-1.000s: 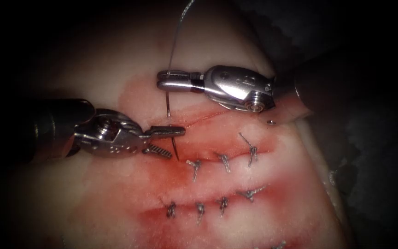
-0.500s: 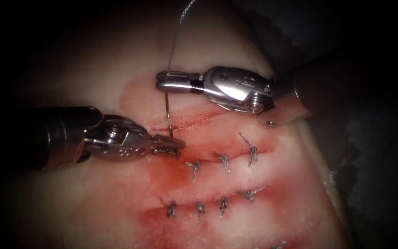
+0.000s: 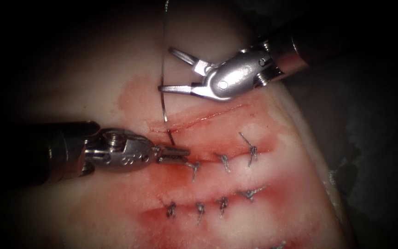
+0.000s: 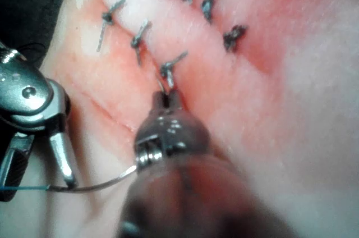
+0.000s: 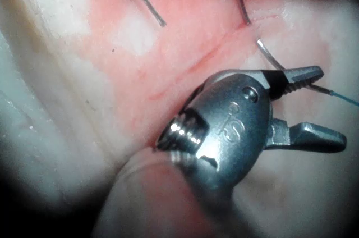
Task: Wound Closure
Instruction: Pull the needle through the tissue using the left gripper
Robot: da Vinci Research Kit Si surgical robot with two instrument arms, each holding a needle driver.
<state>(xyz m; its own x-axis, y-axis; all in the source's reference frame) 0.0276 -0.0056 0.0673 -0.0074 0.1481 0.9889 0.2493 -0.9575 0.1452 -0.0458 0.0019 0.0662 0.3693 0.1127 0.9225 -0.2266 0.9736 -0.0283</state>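
The curved needle (image 3: 164,108) stands at the left end of the open cut (image 3: 199,120), in the air above the tissue (image 3: 93,78). My left tool (image 3: 175,154) comes in from the left, jaws shut on the needle's tip end below the cut. Above the cut my right tool (image 3: 166,69) holds nothing; its jaws stand wide open, the lower one beside the needle's tail. Thread (image 3: 165,27) runs up from the tail. The left wrist view shows the left tool (image 4: 167,99), the needle's tail (image 4: 101,184) and the thread (image 4: 22,187). In the right wrist view the right tool (image 5: 320,106) gapes beside the needle (image 5: 269,58).
Two rows of knotted stitches lie below the open cut: an upper row (image 3: 224,161) just right of the left tool's tip, a lower row (image 3: 208,207) nearer the front. Red fluid (image 3: 171,182) stains the tissue around them. The tissue's edge (image 3: 328,175) falls away at the right.
The left tool's jaws closed on the needle's tip end. The right tool then let go of the needle's tail, opened wide and swung up to the right.
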